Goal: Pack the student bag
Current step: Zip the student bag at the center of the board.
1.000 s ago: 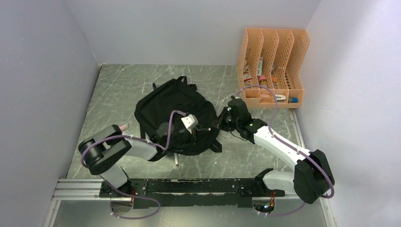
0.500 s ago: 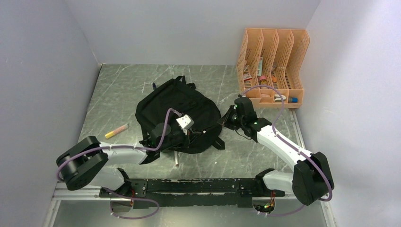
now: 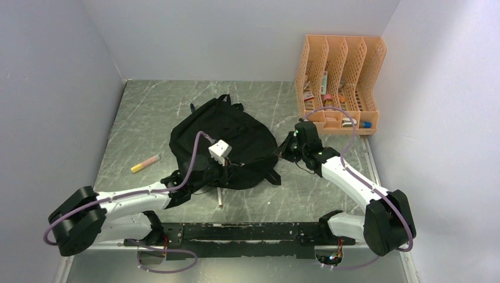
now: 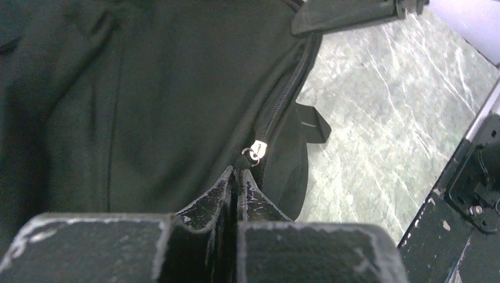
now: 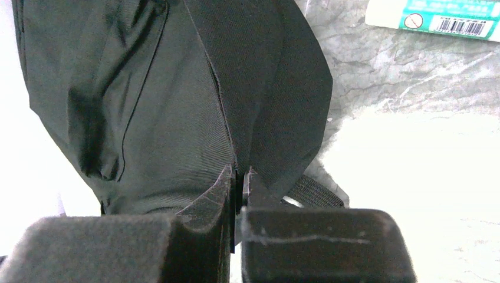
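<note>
student bag [image 5: 165, 88] in right tool [image 5: 239, 172] (edge)

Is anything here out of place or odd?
Yes. A yellow-pink marker lies loose on the table left of the student bag, and a thin white stick lies at its near edge.

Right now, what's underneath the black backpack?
A thin white stick pokes out onto the table from the near edge of the backpack and seems to run under it. Anything else beneath is covered by the fabric.
</note>
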Action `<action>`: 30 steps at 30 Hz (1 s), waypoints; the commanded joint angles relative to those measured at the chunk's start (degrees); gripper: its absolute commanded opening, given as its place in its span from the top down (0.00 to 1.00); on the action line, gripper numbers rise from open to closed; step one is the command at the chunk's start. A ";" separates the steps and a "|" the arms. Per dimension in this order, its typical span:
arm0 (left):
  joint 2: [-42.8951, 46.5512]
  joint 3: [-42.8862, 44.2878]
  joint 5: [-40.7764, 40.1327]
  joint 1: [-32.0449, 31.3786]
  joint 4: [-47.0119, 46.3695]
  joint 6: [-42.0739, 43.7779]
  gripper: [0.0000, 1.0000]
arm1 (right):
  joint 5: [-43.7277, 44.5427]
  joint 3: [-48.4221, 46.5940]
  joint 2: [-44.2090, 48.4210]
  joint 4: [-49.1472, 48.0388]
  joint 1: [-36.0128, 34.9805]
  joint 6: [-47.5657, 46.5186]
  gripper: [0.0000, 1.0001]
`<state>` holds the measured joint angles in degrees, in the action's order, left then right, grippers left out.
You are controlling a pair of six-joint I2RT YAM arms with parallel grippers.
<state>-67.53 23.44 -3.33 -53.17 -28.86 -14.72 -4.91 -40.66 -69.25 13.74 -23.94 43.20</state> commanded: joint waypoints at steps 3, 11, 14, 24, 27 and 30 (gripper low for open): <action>9.49 2.71 -14.90 0.33 16.83 -4.66 0.95 | 5.15 0.85 0.62 0.76 2.55 -2.34 1.00; 17.99 3.33 -19.49 0.27 26.10 -3.28 0.95 | 6.36 0.85 1.20 1.41 3.81 -2.67 1.00; 19.98 3.29 -18.69 0.31 27.86 -0.87 0.95 | 6.77 0.75 1.47 1.77 4.53 -2.96 1.00; 24.34 5.04 -18.63 0.34 34.17 5.30 0.95 | 10.13 -0.17 3.18 4.21 6.71 -4.61 1.00; 25.45 5.82 -19.36 0.31 35.93 7.20 0.95 | 10.91 -0.57 3.74 5.02 7.34 -5.30 1.00; 26.11 6.70 -19.94 0.28 37.50 8.88 0.95 | 11.49 -0.86 3.86 6.03 8.04 -6.03 1.00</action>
<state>-43.55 26.85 -17.37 -53.47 4.51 -10.48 -3.16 -40.60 -66.72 15.81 -19.33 40.88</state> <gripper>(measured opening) 0.057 0.032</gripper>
